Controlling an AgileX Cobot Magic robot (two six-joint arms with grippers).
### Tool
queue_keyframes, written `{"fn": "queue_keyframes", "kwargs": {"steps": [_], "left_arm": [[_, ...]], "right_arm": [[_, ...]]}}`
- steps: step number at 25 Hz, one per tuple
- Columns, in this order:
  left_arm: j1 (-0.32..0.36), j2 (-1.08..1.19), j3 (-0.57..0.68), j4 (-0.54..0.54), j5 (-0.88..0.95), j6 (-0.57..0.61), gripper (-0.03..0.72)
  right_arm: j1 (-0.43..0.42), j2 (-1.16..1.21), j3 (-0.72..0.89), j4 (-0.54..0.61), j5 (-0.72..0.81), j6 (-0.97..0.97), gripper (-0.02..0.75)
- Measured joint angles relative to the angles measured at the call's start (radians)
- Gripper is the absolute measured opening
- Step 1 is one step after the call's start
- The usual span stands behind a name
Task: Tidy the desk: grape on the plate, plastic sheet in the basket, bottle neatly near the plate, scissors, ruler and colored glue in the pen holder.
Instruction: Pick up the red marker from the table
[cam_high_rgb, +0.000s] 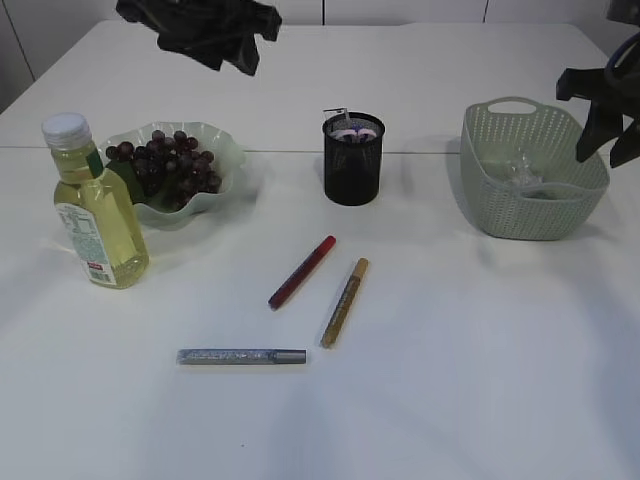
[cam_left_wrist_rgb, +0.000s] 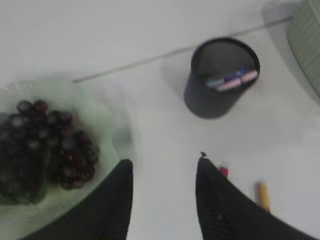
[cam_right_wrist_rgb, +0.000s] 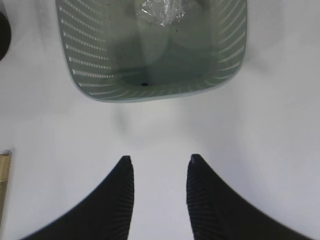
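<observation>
Dark grapes (cam_high_rgb: 170, 165) lie on the wavy green plate (cam_high_rgb: 228, 150), and the bottle (cam_high_rgb: 95, 210) of yellow liquid stands upright just left of it. The black mesh pen holder (cam_high_rgb: 353, 165) holds the scissors' pink-purple handles (cam_high_rgb: 356, 130) and a thin ruler end (cam_high_rgb: 337, 115). Three colored glue pens lie on the table: red (cam_high_rgb: 302, 271), gold (cam_high_rgb: 345, 301) and silver (cam_high_rgb: 241, 356). The crumpled plastic sheet (cam_right_wrist_rgb: 161, 11) sits inside the green basket (cam_high_rgb: 530, 215). My left gripper (cam_left_wrist_rgb: 165, 161) hangs open and empty high between the plate (cam_left_wrist_rgb: 117, 125) and the pen holder (cam_left_wrist_rgb: 220, 77). My right gripper (cam_right_wrist_rgb: 158, 159) is open and empty above the table in front of the basket (cam_right_wrist_rgb: 150, 92).
The left wrist view shows the grapes (cam_left_wrist_rgb: 45, 145), the red pen's tip (cam_left_wrist_rgb: 223, 171) and the gold pen's end (cam_left_wrist_rgb: 263, 195). The gold pen (cam_right_wrist_rgb: 4, 175) also shows at the right wrist view's left edge. A table seam runs behind the plate and holder.
</observation>
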Motion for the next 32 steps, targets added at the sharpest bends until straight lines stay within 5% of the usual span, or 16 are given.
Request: {"fn": "queue_keyframes", "kwargs": {"steps": [18, 32], "left_arm": [[-0.004, 0.256, -0.013, -0.218, 0.267, 0.23, 0.31], [-0.004, 0.492, -0.375, -0.3, 0.401, 0.259, 0.309]], "right_arm": [[0.0, 0.0, 0.0, 0.005, 0.068, -0.022, 0.296], [0.0, 0.0, 0.0, 0.014, 0.081, -0.044, 0.296]]}}
